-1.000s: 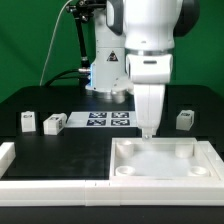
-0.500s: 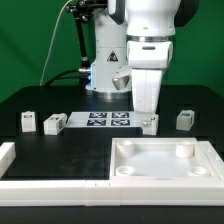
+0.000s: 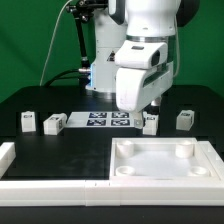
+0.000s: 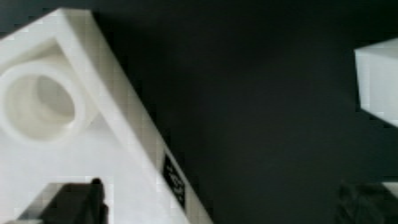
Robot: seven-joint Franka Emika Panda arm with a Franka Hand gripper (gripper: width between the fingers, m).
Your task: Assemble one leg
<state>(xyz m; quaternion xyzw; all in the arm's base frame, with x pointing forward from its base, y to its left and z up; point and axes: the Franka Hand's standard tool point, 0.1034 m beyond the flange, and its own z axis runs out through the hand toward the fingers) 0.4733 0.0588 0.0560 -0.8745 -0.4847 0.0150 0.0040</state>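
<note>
**Desk:** Read it to me, left to right.

**Me:** On the exterior view's left I see the outer spare leg (image 3: 27, 121) and the inner spare leg (image 3: 53, 123), near each other on the black table (image 3: 60, 150). Next comes the marker board (image 3: 108, 119). Just past it is the leg (image 3: 150, 122) I want, lying on its side on the table, just behind the far rim of the tray-like piece (image 3: 165, 176). The last leg (image 3: 185, 119) lies further right.

**Desk:** What has changed?

**Me:** The arm. A second ago the hand pointed straight down at that spot by the tray's rim. Now it has risen and turned about its vertical axis, and the leg shows beside it.

**Desk:** And the gripper?

**Me:** In the wrist view the gripper (image 4: 217, 200) is spread wide. The fingertips (image 4: 71, 200) sit far apart with bare table between them, so it pinches nothing.

**Desk:** Meaning?

**Me:** I judge the leg is not yet grasped. Picking it up and carrying it to a corner socket (image 4: 45, 100) are both ahead of me.
</note>
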